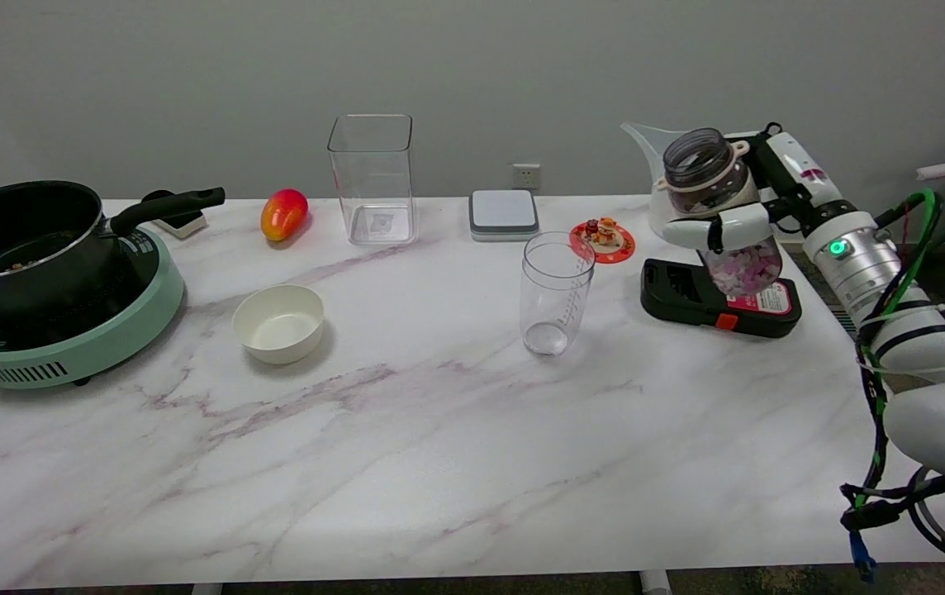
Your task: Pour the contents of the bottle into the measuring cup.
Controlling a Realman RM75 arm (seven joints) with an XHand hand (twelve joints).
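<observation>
My right hand (741,216) grips a clear bottle (716,207) around its middle and holds it in the air at the right side of the table. The bottle stands nearly upright, its wide mouth open at the top, with pink and white pieces in its lower part. The clear measuring cup (555,293) stands upright on the marble table, to the left of the bottle and lower. It looks empty. A clear gap lies between bottle and cup.
A black and red device (716,304) lies under the held bottle. A clear pitcher (646,153) stands behind the hand. A white bowl (279,322), a tall clear container (373,178), a mango (283,213), a white scale (504,213), a small red coaster (603,240) and a pot on a green cooker (51,281) share the table.
</observation>
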